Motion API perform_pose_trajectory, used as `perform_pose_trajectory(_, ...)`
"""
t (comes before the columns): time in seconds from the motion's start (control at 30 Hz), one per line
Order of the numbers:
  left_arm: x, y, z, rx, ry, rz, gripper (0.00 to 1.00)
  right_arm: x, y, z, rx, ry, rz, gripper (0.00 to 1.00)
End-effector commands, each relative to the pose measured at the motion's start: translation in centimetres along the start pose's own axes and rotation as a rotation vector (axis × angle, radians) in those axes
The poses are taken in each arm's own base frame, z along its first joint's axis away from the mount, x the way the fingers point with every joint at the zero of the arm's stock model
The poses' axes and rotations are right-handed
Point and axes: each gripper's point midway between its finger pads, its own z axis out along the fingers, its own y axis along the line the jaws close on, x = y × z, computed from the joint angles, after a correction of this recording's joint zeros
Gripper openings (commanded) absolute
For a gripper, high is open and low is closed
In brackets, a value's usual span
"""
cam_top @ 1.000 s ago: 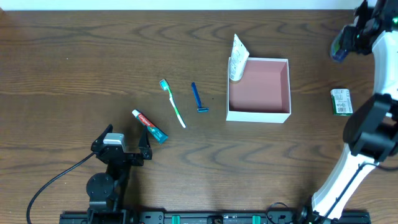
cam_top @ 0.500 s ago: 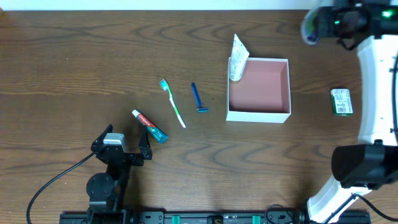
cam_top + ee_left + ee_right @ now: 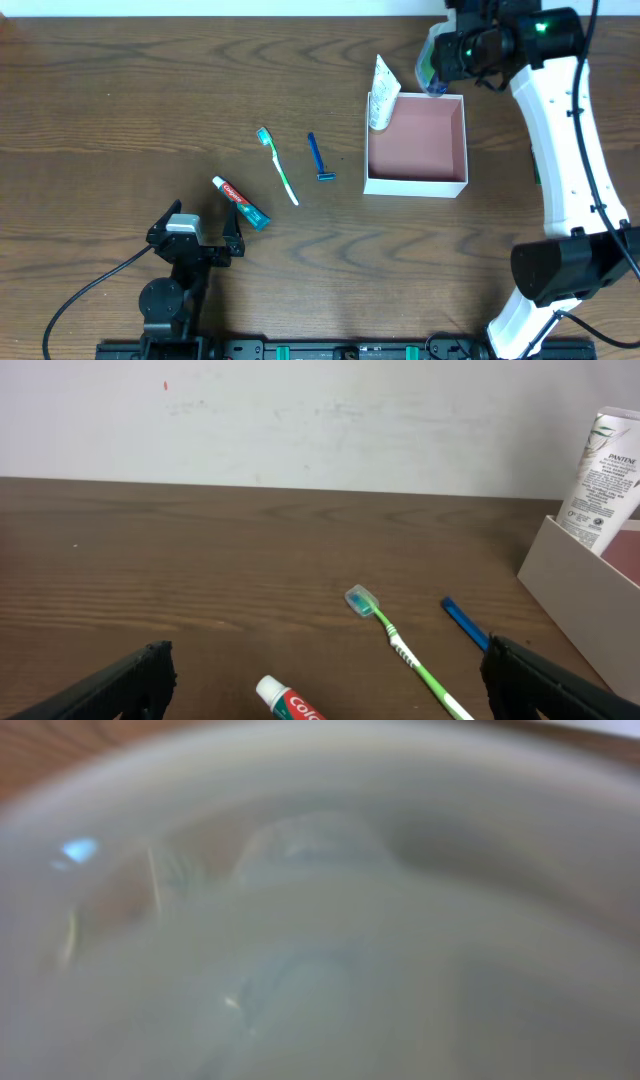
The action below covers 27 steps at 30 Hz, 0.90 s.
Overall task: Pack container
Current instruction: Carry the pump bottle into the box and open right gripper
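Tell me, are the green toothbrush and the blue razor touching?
Apart. The overhead view shows bare wood between the toothbrush and the razor.

table (image 3: 120, 90): dark brown wood grain, spread before me. i counted four items lying directly on it.
container (image 3: 416, 186): white walls, pink inside, stood right of centre.
razor (image 3: 318, 158): blue, lay flat left of the container, apart from it.
toothbrush (image 3: 277, 165): green and white, lay left of the razor, head away from me.
toothpaste tube (image 3: 240, 203): lay nearest me, white cap at its far-left end.
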Motion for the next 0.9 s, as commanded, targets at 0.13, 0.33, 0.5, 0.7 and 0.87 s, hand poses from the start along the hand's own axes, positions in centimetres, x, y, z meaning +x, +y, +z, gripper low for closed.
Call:
perform_pose_trajectory(0.13,1.7,0.4,0.2,-0.013,0.039,-0.009,0.98,2.5,-0.3,2.7,0.021,0.078,0.052,0.17)
perform_pose_trajectory(0.33,1.7,0.4,0.2,-0.013,0.039,-0.009,0.98,3.9,-0.2,5.2,0.017,0.101,0.085,0.17)
perform_pose_trajectory(0.5,1.7,0.4,0.2,-0.013,0.039,-0.009,0.98,5.4,0.1,7.1,0.012,0.131,0.090,0.18)
perform_pose_trajectory(0.7,1.7,0.4,0.2,-0.013,0.039,-0.009,0.98,6.5,0.5,9.2,0.009,0.132,0.111,0.18)
perform_pose_trajectory(0.87,1.7,0.4,0.2,-0.013,0.039,-0.009,0.98,6.7,1.1,10.5,0.000,0.108,0.107,0.18)
